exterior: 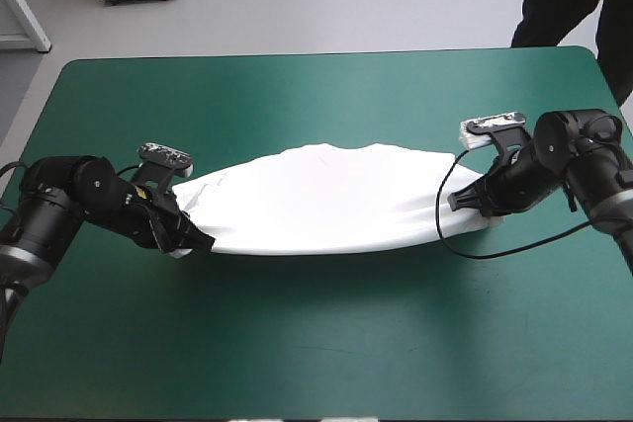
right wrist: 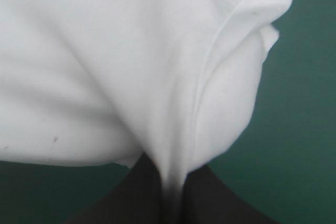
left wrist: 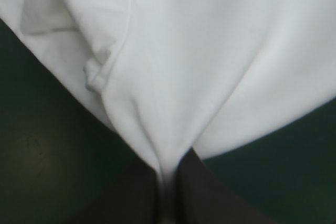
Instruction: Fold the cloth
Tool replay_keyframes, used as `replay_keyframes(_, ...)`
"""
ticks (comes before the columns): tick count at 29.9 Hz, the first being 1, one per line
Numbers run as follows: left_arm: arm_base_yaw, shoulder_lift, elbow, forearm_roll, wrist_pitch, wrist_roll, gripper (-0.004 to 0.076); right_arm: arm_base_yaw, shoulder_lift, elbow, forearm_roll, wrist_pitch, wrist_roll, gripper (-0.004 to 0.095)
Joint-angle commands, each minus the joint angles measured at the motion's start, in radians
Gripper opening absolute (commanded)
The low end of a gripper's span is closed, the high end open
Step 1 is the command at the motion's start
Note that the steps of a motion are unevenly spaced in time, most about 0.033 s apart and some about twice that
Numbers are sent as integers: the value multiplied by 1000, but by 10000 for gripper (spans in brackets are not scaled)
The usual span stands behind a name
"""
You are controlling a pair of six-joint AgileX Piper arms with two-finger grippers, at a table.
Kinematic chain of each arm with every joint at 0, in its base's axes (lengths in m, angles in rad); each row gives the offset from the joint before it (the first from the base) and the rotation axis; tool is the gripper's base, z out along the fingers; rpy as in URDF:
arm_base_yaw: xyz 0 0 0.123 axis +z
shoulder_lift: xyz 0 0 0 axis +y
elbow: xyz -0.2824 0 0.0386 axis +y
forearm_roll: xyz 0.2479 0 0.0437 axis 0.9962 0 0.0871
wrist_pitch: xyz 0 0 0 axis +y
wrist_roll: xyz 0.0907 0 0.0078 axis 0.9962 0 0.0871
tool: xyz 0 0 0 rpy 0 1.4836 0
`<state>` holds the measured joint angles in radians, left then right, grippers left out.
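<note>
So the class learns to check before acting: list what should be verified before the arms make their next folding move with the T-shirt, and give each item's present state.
1. Left gripper shut on the T-shirt: ok, cloth is pinched in it.
2. Right gripper shut on the T-shirt: ok, same pinch.
3. T-shirt stretched between the two: ok, one long band, no loose heap.
4. Bare table on the near side to lay it on: ok.
5. How many layers each grip holds: cannot tell.
6. T-shirt lifted off the table: ok, at least at the grips.
</note>
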<state>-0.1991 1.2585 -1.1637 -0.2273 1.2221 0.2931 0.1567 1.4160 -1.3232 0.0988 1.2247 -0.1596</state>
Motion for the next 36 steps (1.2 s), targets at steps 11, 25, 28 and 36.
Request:
replay_keyframes(11,-8,-64,-78,-6,-4,-25,28,-3,-82,-44,-15,-8,30,-17)
replay_keyframes(25,-8,73,-80,39,-162,-51,28,-3,100,-104,-18,-148,41,-17)
replay_keyframes(28,-8,109,-80,38,-212,-51,28,-3,154,-190,-18,-150,41,-17)
replay_keyframes(36,-8,183,-82,62,-354,-47,28,-3,314,-432,-17,-137,41,-17)
